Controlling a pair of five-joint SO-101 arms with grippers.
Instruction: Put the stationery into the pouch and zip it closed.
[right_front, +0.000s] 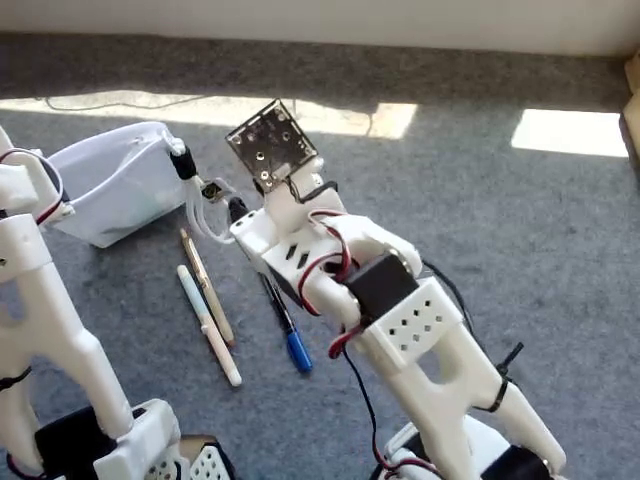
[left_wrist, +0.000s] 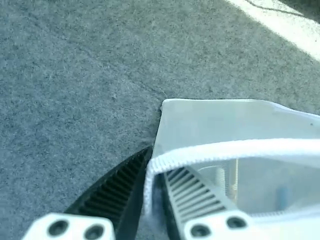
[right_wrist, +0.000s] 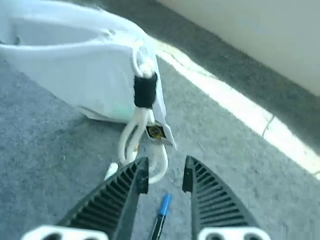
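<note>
Right fingers (right_wrist: 117, 200) gape just before the cord loop (right_wrist: 130, 132) of the pouch (right_wrist: 75, 65).

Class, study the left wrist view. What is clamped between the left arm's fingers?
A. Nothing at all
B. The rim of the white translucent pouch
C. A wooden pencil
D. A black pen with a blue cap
B: the left gripper has its fingers shut on the rim of the white translucent pouch, while the black pen with a blue cap and the wooden pencil lie on the grey carpet.
</note>
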